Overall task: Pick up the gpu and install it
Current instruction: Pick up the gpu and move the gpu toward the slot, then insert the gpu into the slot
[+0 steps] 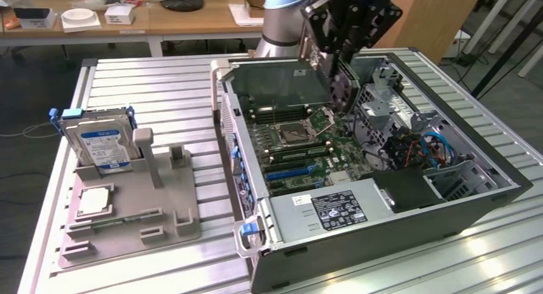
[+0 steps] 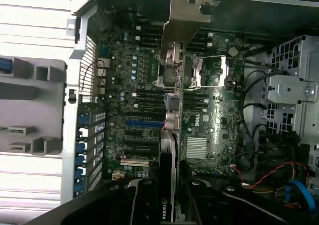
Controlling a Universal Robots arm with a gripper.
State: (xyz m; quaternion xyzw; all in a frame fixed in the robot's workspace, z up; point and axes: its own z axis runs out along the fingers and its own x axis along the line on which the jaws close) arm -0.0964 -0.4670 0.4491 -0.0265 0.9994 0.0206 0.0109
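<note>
Midair, claw half-closed around the gpu.

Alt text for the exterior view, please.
The gripper holds the gpu over the motherboard of an open computer case. On the exterior view's left, a grey holder carries a hard drive and a small square chip.

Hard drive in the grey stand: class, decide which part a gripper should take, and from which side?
Probably its upper part, from above. The hard drive stands upright with its lower end sunk in the grey stand, leaving the top free; pinch across its two broad faces.
</note>
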